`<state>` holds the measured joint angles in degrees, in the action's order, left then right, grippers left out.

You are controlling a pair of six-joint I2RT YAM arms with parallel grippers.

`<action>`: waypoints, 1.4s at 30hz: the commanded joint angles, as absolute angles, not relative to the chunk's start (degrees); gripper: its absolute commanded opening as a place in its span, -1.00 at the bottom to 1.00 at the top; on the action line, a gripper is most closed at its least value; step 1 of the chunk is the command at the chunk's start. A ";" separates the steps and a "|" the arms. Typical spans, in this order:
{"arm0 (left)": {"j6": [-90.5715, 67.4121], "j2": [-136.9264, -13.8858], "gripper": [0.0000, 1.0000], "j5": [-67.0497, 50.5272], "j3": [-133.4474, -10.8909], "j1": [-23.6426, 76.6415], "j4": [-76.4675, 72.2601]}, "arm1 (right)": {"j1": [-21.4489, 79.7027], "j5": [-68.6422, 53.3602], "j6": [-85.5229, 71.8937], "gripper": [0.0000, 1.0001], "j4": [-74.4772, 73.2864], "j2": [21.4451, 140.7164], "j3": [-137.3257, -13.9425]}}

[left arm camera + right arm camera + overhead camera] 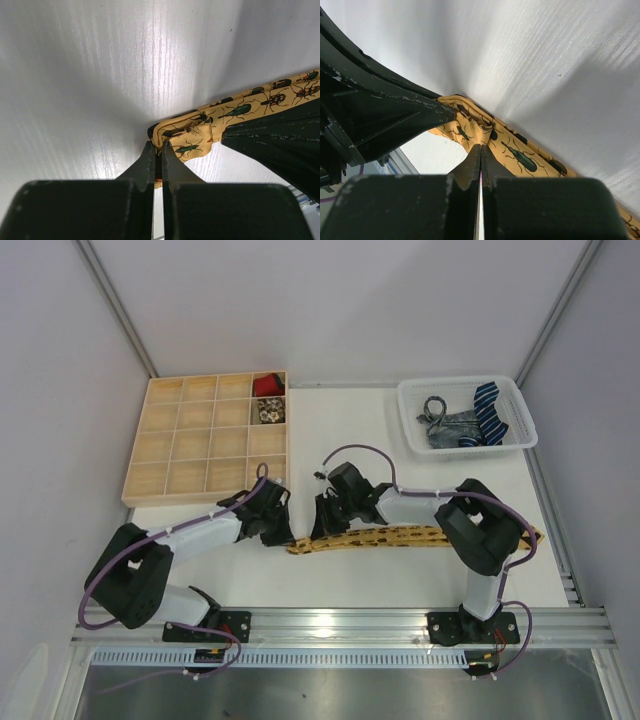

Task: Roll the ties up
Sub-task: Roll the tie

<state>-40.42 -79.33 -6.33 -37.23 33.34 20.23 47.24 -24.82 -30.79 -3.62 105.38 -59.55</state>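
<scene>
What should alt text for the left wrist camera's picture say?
The left gripper, shut, pinches the folded end of a yellow tie printed with beetles, on a white table. The right gripper fills the right side, dark, its tip at the tie.

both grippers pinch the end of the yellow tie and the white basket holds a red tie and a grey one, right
No: in the top view the white basket holds a navy striped tie, not a red one, beside the grey tie. The left gripper and right gripper do pinch the end of the yellow tie.
</scene>
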 commanded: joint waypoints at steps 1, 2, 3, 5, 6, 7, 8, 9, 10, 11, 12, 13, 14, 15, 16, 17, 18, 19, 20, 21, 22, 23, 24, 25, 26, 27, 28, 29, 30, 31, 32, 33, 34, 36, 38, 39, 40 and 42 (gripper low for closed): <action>-38.94 -77.61 -0.99 -5.27 -39.11 33.49 21.53 | 47.99 -24.43 -30.32 -1.00 -3.25 104.50 -61.17; -38.94 -77.69 -0.99 -5.27 -39.20 33.49 21.45 | 48.25 -24.69 -30.50 -1.00 -2.90 104.76 -60.91; -39.02 -77.61 -0.99 -5.36 -39.20 33.40 21.45 | 48.34 -24.70 -30.67 -1.00 -2.12 105.29 -60.65; -38.94 -77.52 -0.99 -5.36 -39.37 33.66 21.44 | 48.78 -24.79 -31.20 -1.00 -1.41 105.73 -60.64; -39.02 -77.61 -0.99 -5.19 -39.46 33.75 21.53 | 48.95 -24.87 -31.38 -1.00 -1.15 106.25 -60.73; -38.85 -77.78 -0.99 -5.19 -39.46 33.66 21.53 | 49.04 -24.79 -31.46 -1.00 -1.06 106.43 -60.82; -38.85 -77.87 -0.99 -5.19 -39.55 33.75 21.62 | 49.22 -24.61 -31.55 -1.00 -0.97 106.61 -60.99; -38.85 -77.87 -0.99 -5.27 -39.64 33.84 21.71 | 49.31 -24.44 -31.73 -1.00 -1.14 106.79 -61.08; -38.76 -77.70 -0.99 -5.27 -39.64 33.84 21.80 | 49.31 -24.17 -31.73 -1.00 -1.40 107.48 -61.26; -38.76 -77.61 -0.99 -5.19 -39.73 33.84 21.88 | 49.39 -24.08 -31.64 -1.00 -1.41 107.66 -61.17; -38.67 -77.61 -0.99 -5.19 -39.81 33.75 21.97 | 49.48 -23.91 -31.55 -0.99 -1.32 107.84 -61.08; -38.67 -77.43 -0.99 -5.10 -39.90 33.84 22.06 | 49.40 -23.65 -31.55 -0.99 -1.32 108.19 -61.08; -38.50 -77.26 -0.99 -5.01 -40.08 33.84 22.41 | 49.48 -23.21 -31.29 -0.98 -1.49 108.28 -61.08; -38.41 -77.17 -0.99 -4.92 -40.25 33.84 22.67 | 49.48 -23.12 -31.12 -0.98 -1.58 108.54 -61.17; -38.41 -77.08 -0.99 -4.75 -40.43 33.84 22.76 | 49.57 -23.03 -31.11 -0.98 -1.67 108.72 -61.17; -38.32 -76.82 -0.99 -4.83 -40.78 33.92 23.02 | 49.66 -22.94 -31.11 -0.98 -1.67 109.07 -61.26; -38.32 -76.73 -0.99 -4.83 -40.96 33.93 23.29 | 49.66 -22.77 -31.03 -0.98 -1.58 109.25 -61.17; -38.32 -76.64 -0.99 -5.01 -41.04 34.01 23.47 | 49.83 -22.68 -31.03 -0.99 -1.50 109.34 -61.17; -38.41 -76.55 -0.99 -5.10 -41.57 34.10 23.55 | 49.92 -22.33 -31.03 -0.99 -1.32 109.68 -61.08; -38.32 -76.47 -1.00 -5.18 -41.83 34.28 23.90 | 50.01 -22.32 -31.11 -0.99 -1.14 109.77 -61.00; -38.32 -76.38 -0.99 -5.19 -42.10 34.36 23.99 | 50.01 -22.32 -31.29 -0.99 -0.97 109.86 -61.00; -38.41 -76.29 -0.99 -5.53 -42.62 34.37 24.26 | 50.01 -22.50 -31.38 -0.99 -0.79 109.95 -60.91; -38.58 -76.12 -0.99 -5.71 -42.89 34.54 24.61 | 50.10 -22.50 -31.55 -0.99 -0.62 110.04 -60.91; -38.76 -76.03 -0.99 -5.80 -43.24 34.89 24.70 | 50.10 -23.02 -31.73 -0.99 -0.53 110.13 -60.91; -39.63 -76.20 -0.99 -7.02 -44.55 35.85 24.61 | 50.18 -24.42 -33.03 -0.99 1.82 110.13 -60.21; -39.64 -76.20 -0.99 -7.03 -44.56 35.86 24.61 | 50.19 -24.87 -33.05 -0.99 2.28 110.13 -60.21; -39.81 -76.29 -0.99 -7.55 -45.52 36.12 24.52 | 50.27 -25.13 -33.57 -0.99 2.72 110.13 -60.12; -40.34 -76.81 -0.99 -7.56 -45.96 36.73 24.43 | 50.27 -25.57 -34.10 -0.99 3.25 110.21 -60.03; -40.52 -77.08 -0.99 -7.65 -46.84 37.09 24.26 | 50.27 -26.10 -34.36 -0.99 4.04 110.30 -59.86; -41.04 -77.43 -0.99 -7.91 -47.28 37.44 24.34 | 50.27 -26.36 -34.63 -0.99 4.39 110.48 -59.77; -41.31 -77.95 -1.00 -8.08 -47.55 38.05 24.17 | 50.19 -26.72 -34.72 -0.99 4.74 110.57 -59.68; -41.57 -78.92 -0.99 -8.35 -48.16 38.32 23.73 | 50.19 -27.59 -35.41 -0.99 5.79 110.57 -59.33; -42.27 -79.36 -0.99 -8.52 -48.43 38.58 23.47 | 50.27 -28.03 -35.68 -0.99 6.32 110.57 -59.24; -42.97 -80.76 -0.99 -9.14 -48.78 39.46 22.68 | 49.92 -29.00 -36.38 -0.99 7.20 110.57 -59.15; -44.03 -81.91 -0.99 -9.58 -49.13 40.25 21.71 | 49.57 -29.44 -36.65 -0.99 7.38 110.57 -59.06; -44.21 -82.52 -0.99 -9.58 -49.48 40.34 21.62 | 49.40 -29.53 -36.82 -0.99 7.64 110.65 -59.06; -44.38 -83.57 -0.99 -9.49 -49.74 40.60 21.53 | 49.13 -29.71 -37.00 -0.99 7.82 110.57 -58.89; -44.65 -84.37 -0.99 -8.53 -49.83 41.04 21.71 | 48.34 -30.50 -37.18 -0.99 8.35 110.57 -58.45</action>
